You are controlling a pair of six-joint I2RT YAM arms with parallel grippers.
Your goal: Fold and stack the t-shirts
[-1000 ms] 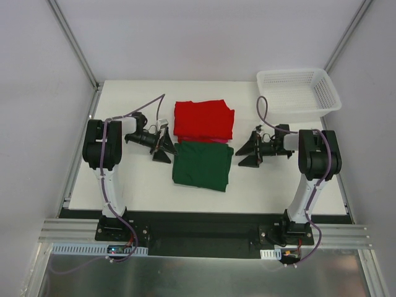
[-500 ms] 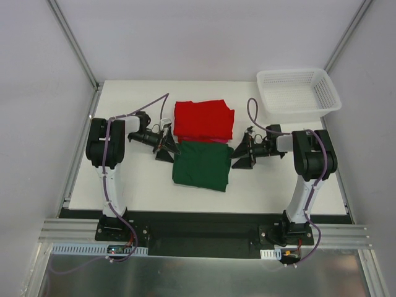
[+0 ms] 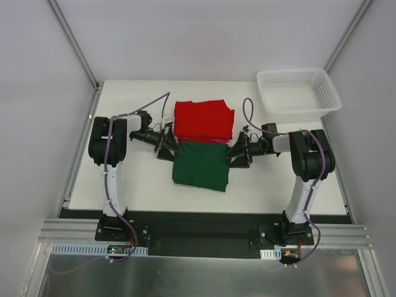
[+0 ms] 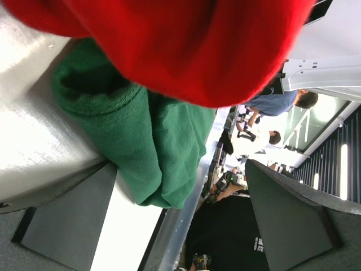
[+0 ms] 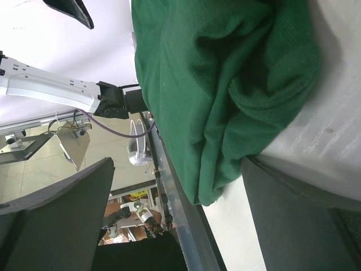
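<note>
Folded green shirt (image 3: 202, 165) at the centre of the worktop (image 3: 142, 179), its far edge touching the folded red shirt (image 3: 203, 119). The left jaws and right jaws, both spread wide, sit at the green shirt's far corners.

You bring the left gripper (image 3: 168, 148) in closer than a second ago, to the 10 o'clock corner of the green shirt (image 3: 202, 166); the right gripper (image 3: 237, 154) now sits farther toward 9 o'clock, at its 2 o'clock edge.

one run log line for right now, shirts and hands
stage: folded, not stacked | green t-shirt: between hands | red t-shirt: behind green, abutting | left hand: open at its edge | right hand: open at opposite edge
</note>
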